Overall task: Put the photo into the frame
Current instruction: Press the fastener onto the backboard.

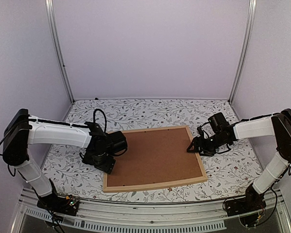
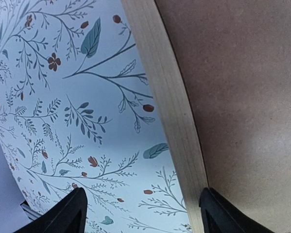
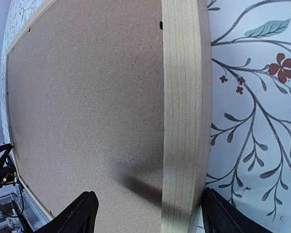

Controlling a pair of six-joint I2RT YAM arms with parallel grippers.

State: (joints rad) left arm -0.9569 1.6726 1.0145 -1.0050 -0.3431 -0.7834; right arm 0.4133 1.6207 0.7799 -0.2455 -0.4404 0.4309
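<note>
The frame (image 1: 155, 185), thin light wood, lies flat in the middle of the table with a brown backing board (image 1: 155, 155) filling it. The photo shows in no view. My left gripper (image 1: 106, 168) is open at the frame's left rail (image 2: 172, 97). One of its fingers (image 2: 67, 216) is over the cloth and the other is over the board (image 2: 242, 97). My right gripper (image 1: 191, 147) is open at the right rail (image 3: 181, 121), which runs between its fingers (image 3: 82, 213). Neither gripper holds anything.
A floral tablecloth (image 1: 150, 111) covers the table. Pale walls with metal posts (image 1: 60, 53) close in the back and sides. A metal rail (image 1: 150, 213) runs along the near edge between the arm bases.
</note>
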